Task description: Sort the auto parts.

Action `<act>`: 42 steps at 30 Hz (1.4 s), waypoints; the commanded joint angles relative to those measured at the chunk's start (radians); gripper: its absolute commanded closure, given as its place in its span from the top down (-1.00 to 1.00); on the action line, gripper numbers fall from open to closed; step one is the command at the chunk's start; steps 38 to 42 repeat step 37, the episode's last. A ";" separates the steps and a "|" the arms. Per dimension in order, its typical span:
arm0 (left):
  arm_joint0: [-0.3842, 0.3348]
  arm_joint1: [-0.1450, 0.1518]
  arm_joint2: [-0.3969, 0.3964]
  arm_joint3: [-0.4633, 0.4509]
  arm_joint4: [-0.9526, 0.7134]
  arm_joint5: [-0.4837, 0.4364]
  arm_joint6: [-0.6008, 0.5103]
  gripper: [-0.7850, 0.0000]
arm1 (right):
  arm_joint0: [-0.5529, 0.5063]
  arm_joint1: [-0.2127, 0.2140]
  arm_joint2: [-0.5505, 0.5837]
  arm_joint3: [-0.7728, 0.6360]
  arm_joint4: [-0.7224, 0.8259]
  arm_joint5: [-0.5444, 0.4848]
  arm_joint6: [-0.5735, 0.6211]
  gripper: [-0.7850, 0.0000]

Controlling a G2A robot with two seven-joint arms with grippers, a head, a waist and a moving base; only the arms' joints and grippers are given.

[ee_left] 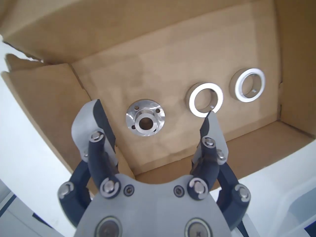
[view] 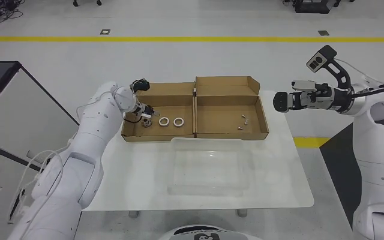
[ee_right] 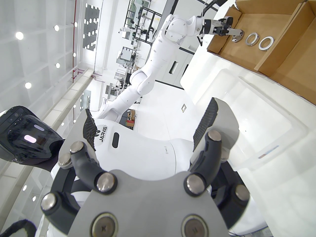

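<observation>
My left gripper (ee_left: 154,110) over left cardboard box (view: 157,90), fingers spread wide, holding nothing. Flanged hub (ee_left: 145,121) on box floor under gap between them. Two rings (ee_left: 206,99) (ee_left: 250,85) lie at hub's 3 o'clock, well apart from it. Small bolts (view: 242,120) in right box (view: 228,81). My right gripper (view: 279,101) at that box's 3 o'clock, off table edge, jaws apart, empty. Clear bin (view: 210,171) at boxes' 6 o'clock.
</observation>
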 commanded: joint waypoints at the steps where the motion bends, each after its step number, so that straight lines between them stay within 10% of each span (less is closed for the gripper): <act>1: 0.002 0.007 -0.029 -0.061 -0.050 -0.016 -0.008 1.00 | 0.000 0.000 0.000 0.000 0.000 0.000 0.000 1.00; 14: 0.355 0.113 -0.371 -0.964 -0.414 0.107 -0.243 1.00 | 0.000 0.000 0.000 0.000 0.000 0.000 0.000 1.00; 21: 0.528 0.140 -0.510 -1.289 -0.610 0.182 -0.280 1.00 | 0.000 0.000 0.000 0.000 0.000 0.000 0.000 1.00; 28: 0.600 0.151 -0.572 -1.470 -0.775 0.222 -0.257 1.00 | 0.000 0.000 0.000 0.000 0.000 0.000 0.000 1.00; 42: 0.602 0.151 -0.574 -1.471 -0.779 0.218 -0.251 1.00 | 0.000 0.000 0.000 0.000 0.000 0.000 0.000 1.00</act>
